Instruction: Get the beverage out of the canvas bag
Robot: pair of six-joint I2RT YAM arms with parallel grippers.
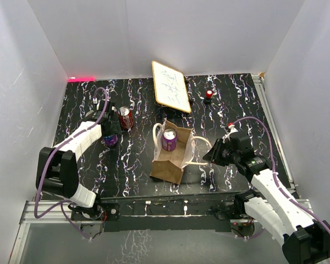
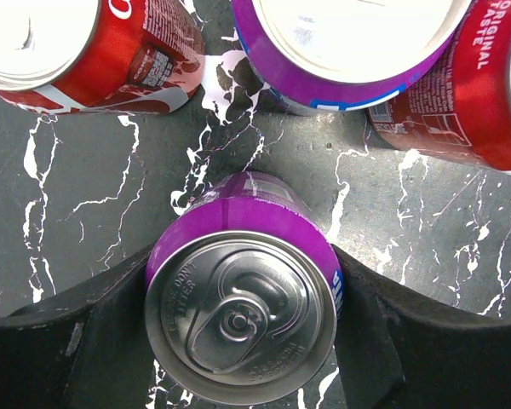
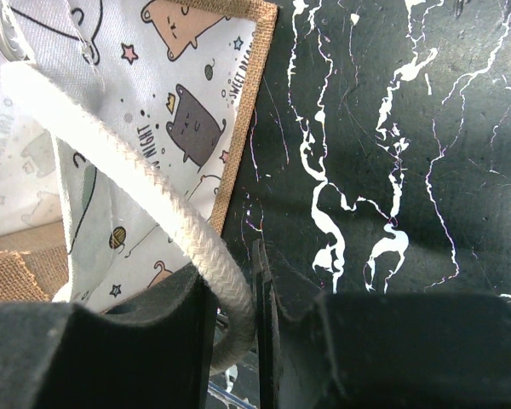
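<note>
The canvas bag [image 1: 168, 164], purple can [image 1: 169, 139] inside, is pinched at its right handle [image 3: 136, 192] by the right gripper [image 3: 234, 319]; a second can [image 2: 238, 328], left, is clasped by the left gripper [image 2: 243, 281].

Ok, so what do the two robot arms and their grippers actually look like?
The left arm and right arm both have white shell segments joined by bulky black joints. A purple cable loops loosely along each arm. The left gripper and right gripper are black, each with two broad, matte black fingers. No markings are legible on either.
</note>
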